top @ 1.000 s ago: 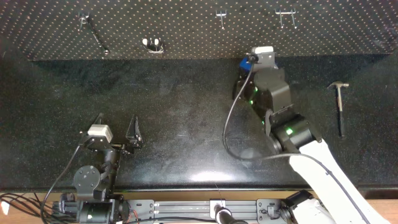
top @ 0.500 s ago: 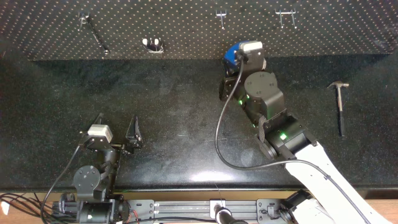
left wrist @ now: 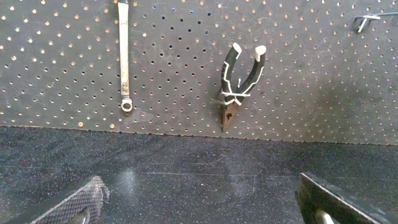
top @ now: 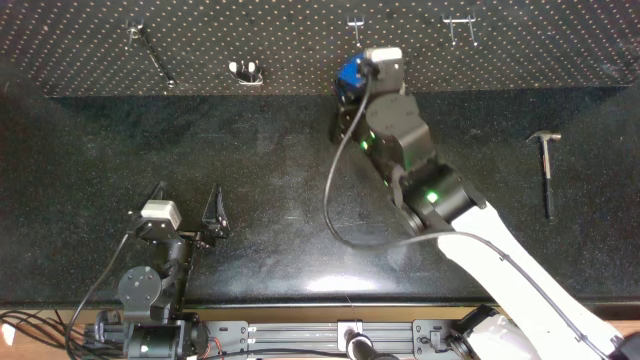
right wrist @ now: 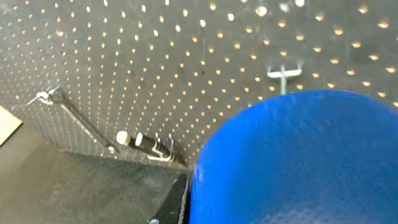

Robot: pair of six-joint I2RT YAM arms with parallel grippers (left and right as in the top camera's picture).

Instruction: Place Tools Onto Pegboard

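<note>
Pegboard hook (right wrist: 283, 74) half hidden behind blue tool (right wrist: 298, 162) in right gripper (top: 348, 85).

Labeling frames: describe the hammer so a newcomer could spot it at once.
Find the dark worktop below the pegboard and go to its right end. The hammer lies flat there, head toward the pegboard. It's the only tool on the worktop: the wrench and pliers hang on the pegboard, and the blue object is in the right claw.

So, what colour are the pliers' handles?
Black with white tips on the pliers; best in left wrist view.
</note>
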